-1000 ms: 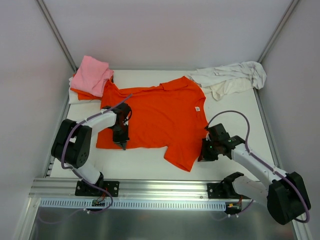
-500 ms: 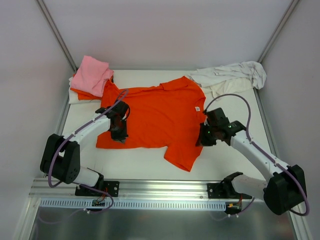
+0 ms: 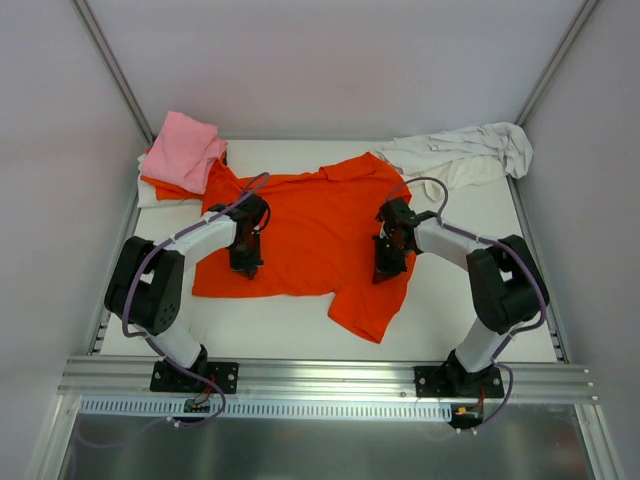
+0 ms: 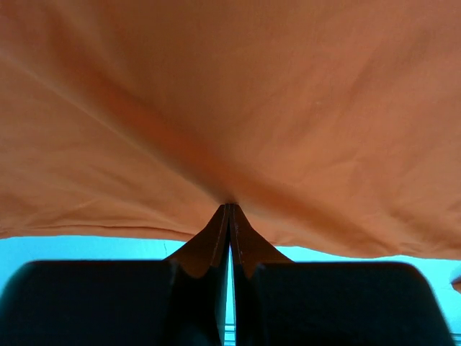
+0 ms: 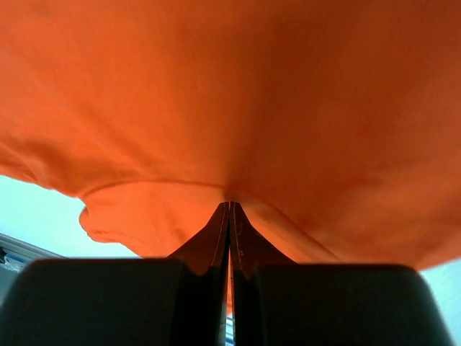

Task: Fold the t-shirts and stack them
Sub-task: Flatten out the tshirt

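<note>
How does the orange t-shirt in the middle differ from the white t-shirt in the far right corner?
The orange t-shirt lies spread out nearly flat, sleeves showing; the white t-shirt is bunched in a crumpled heap. The orange t-shirt has both the left gripper and the right gripper over it, each shut and empty; the white t-shirt is touched by neither. Both are unfolded and lie on the table.

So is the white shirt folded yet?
No, the white shirt lies crumpled in a loose heap at the far right.
</note>
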Controlling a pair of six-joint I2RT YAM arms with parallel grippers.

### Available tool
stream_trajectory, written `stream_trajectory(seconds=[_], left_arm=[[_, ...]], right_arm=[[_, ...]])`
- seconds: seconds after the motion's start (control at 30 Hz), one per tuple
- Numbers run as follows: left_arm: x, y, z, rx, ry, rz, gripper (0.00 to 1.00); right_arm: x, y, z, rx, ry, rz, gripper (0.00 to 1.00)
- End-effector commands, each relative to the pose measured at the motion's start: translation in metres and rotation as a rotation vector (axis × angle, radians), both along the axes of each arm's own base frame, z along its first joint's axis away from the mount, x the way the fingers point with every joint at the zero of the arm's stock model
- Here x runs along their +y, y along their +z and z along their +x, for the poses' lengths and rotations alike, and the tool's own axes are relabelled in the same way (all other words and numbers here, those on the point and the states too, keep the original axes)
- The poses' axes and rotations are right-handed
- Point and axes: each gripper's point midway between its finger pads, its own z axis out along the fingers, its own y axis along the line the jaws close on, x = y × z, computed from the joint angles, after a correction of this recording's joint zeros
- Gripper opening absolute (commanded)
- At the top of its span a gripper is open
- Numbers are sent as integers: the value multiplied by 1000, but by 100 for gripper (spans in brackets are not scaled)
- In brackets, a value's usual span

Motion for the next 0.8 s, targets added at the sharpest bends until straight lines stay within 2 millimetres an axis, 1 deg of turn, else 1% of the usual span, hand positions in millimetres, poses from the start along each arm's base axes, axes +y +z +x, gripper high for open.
stream_trajectory(seconds=[0.0,0.1,0.23,0.4,0.43,0.53,0.57,0.73,0.77], left_arm=[[-6,9,12,-25,16,-13,0],[-5,8,13,-23,11,-6,0],[-4,3,9,0,1,1,0],[-4,-1,7,17,3,0,0],[-5,-1,7,18,3,-1,0],[-5,-2,8,20,6,-4,0],[-6,-3,7,25,2,-6,0],[-7,-11,4,53,-3,-9,0],[-8,-13,2,64,-4,-13,0]], right_arm=[[19,14,24,-64,43,58,0],[20,10,29,-64,39,53,0],[19,-1,28,-36,40,45,0],[15,-15,15,-1,38,40,0],[12,-21,8,16,36,32,0],[9,-27,3,27,32,29,0],[6,-30,-2,37,34,22,0],[4,-36,-10,55,31,21,0],[3,-38,-14,65,27,20,0]])
